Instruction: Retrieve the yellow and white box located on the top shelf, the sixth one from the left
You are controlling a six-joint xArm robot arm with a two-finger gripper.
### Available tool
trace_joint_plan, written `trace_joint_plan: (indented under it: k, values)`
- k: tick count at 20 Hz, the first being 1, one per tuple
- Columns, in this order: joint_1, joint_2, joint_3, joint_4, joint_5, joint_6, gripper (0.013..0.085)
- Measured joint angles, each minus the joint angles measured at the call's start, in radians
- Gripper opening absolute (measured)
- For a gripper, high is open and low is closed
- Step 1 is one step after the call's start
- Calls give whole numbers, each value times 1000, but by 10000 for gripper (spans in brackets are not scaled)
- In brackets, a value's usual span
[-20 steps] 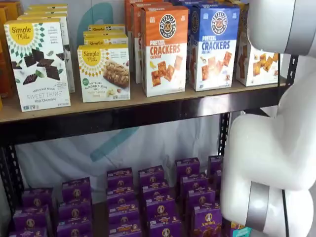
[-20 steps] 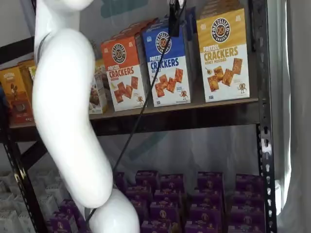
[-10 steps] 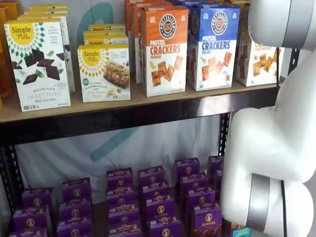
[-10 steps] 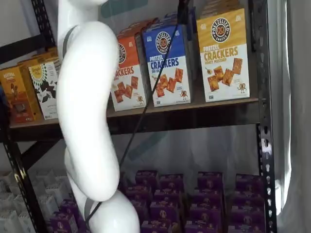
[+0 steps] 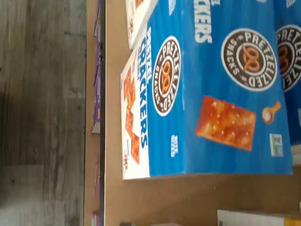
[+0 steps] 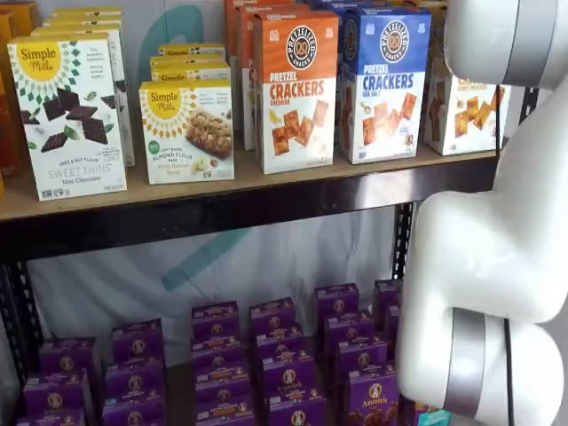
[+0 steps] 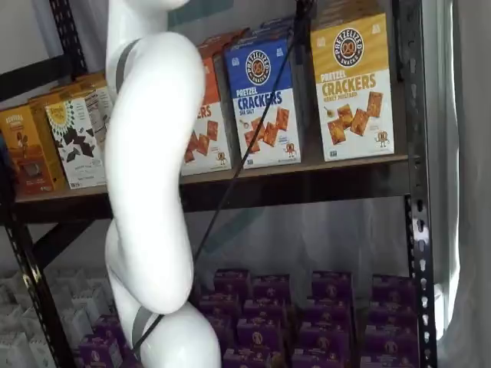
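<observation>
Since the earlier frame, the white arm (image 7: pixel 149 169) has swung further right, toward the yellow and white box (image 7: pixel 352 86), which stands untouched at the right end of the top shelf (image 7: pixel 307 184) beside the blue box (image 7: pixel 263 100). The gripper (image 7: pixel 303 9) shows only as a dark tip at the upper edge; I judge the fingers are wide open and hold nothing. Reaching, gripping and pulling out are all left.

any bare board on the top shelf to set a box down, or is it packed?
Free: a strip of the top shelf in front of the short almond flour bar box, and narrow gaps either side of it. Crowded: the orange box, blue box and yellow and white box stand nearly side by side.
</observation>
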Motion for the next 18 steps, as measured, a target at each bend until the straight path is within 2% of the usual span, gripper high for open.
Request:
trace_joint_plan:
  k: [11, 18]
  values:
    - [-1, 41, 5, -8, -40, -19, 850]
    - [19, 112, -96, -98, 29, -32, 850]
